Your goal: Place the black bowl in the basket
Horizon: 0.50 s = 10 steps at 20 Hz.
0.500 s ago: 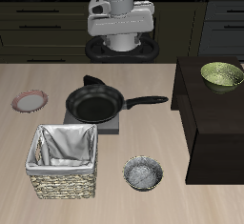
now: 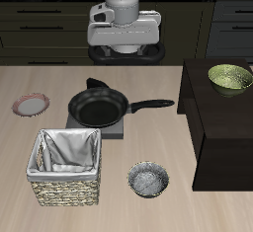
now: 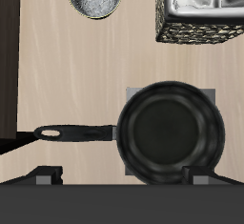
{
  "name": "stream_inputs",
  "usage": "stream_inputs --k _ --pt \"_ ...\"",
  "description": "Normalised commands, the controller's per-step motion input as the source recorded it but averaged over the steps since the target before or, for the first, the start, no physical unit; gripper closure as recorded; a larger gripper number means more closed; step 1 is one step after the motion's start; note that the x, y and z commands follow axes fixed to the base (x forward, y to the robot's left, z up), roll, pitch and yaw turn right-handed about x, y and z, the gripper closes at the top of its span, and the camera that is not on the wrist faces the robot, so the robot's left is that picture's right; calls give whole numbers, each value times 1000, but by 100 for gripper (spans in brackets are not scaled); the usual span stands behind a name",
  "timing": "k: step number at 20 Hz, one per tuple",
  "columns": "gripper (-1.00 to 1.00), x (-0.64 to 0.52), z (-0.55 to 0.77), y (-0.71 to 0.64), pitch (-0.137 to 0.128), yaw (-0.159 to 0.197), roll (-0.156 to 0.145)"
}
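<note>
Starting: the job looks not yet begun; the black bowl [image 2: 147, 180] sits alone on the worktop [image 2: 59, 83].
Bowl: at about 5 o'clock on the worktop in the outside view, near the front edge, right way up, nothing touching it.
Basket [image 2: 66, 167]: at about 7 o'clock, just beside the bowl with a gap between; its open top faces up, so the bowl can drop straight in.
Gripper [image 2: 125, 46]: high at 12 o'clock, at the back, well apart from the bowl.
Fingers: I cannot tell if they are wide or narrow; neither view shows them clearly, and they hold nothing I can see.
Frying pan [image 2: 97, 107]: in the middle on a grey block, between arm and bowl, so the arm should pass above it.
Other things: pink plate [image 2: 31, 104] at 9 o'clock; green bowl [image 2: 229, 76] on the dark cabinet [image 2: 222, 127] at 2 o'clock.
</note>
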Motion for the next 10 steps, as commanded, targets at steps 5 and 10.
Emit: stream_inputs --k 5,10 --pt "-100 501 1 -54 -10 -13 -53" --pt "-100 363 34 -76 -10 -41 -23"
